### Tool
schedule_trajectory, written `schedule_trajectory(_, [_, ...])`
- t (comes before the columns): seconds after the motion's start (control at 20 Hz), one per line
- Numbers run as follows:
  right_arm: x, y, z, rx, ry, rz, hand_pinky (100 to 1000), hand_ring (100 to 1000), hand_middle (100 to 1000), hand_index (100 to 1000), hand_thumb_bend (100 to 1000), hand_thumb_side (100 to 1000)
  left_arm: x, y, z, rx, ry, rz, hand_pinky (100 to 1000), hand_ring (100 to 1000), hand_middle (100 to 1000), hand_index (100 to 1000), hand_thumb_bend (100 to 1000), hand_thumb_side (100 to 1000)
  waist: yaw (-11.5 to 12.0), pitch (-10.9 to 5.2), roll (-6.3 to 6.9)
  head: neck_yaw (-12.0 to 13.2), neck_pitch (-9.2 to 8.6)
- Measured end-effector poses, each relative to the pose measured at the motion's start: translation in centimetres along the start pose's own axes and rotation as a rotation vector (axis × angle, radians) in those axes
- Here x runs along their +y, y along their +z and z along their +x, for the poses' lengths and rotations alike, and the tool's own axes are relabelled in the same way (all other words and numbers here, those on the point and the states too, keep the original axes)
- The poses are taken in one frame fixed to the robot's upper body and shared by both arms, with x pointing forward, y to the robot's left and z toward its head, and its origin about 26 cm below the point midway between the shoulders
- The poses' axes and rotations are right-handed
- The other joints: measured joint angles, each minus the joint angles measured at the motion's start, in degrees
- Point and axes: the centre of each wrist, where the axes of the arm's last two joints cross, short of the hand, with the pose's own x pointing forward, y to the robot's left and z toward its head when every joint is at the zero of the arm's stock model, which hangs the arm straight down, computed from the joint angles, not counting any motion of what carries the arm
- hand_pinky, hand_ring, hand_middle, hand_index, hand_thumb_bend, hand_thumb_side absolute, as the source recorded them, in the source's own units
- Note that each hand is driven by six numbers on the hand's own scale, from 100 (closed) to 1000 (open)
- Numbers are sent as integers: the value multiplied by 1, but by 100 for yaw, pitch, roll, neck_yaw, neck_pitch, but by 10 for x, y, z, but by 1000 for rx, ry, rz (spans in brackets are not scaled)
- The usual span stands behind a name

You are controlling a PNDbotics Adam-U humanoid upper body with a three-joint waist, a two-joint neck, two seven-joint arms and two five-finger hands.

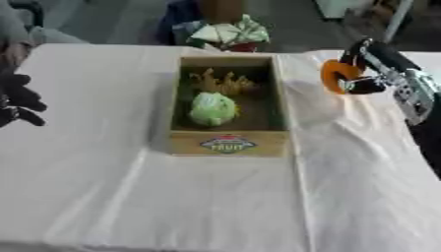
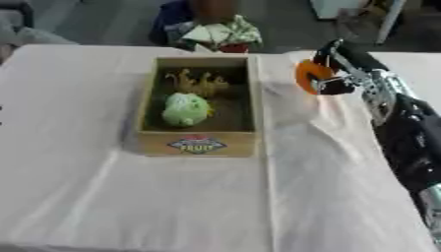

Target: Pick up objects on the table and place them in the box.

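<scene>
Box [image 1: 228,143] mid-table, toward far edge; green item [image 1: 212,109] and yellowish item [image 1: 222,82] already inside. My right hand [image 2: 331,74] curled round orange object [image 2: 306,76], lifted near far right corner, beside box. Left hand [image 1: 17,101] idle at left edge, fingers relaxed. Remaining, I judge: drop orange in.

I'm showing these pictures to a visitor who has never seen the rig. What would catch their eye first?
Most likely the wooden box in the middle of the white-clothed table, already holding a pale green object and a yellowish one behind it. Next, the right hand to the box's right, curled round an orange object. The left hand shows idle at the left edge.
</scene>
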Motion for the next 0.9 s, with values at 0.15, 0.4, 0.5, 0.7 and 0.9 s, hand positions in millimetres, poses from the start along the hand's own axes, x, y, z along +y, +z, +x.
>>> schedule_trajectory(0.15, [-7,-10,12,-50,-45,-67,399,322,336,296,100,100,0,0,0,0,0,0,524,607,560,756,100,790,-3,-2,0,0,1])
schedule_trajectory(0.4, [-23,-37,46,-179,-141,-121,404,326,340,301,100,100,0,0,0,0,0,1,523,607,560,756,100,790,19,-26,-1,-4,3])
schedule_trajectory(0.5, [-27,-50,64,-238,-174,-116,409,332,342,305,100,100,0,0,0,0,1,0,523,607,560,756,100,790,61,-32,-3,-22,4])
schedule_trajectory(0.7, [-21,-70,96,-349,-209,-60,426,351,353,320,100,100,0,0,0,0,3,-2,523,607,560,756,100,788,147,-37,-7,-71,5])
schedule_trajectory(0.9, [-3,-80,120,-438,-195,31,463,390,382,354,100,104,-2,-1,0,-3,15,-2,523,608,560,755,100,788,208,-37,10,-108,5])
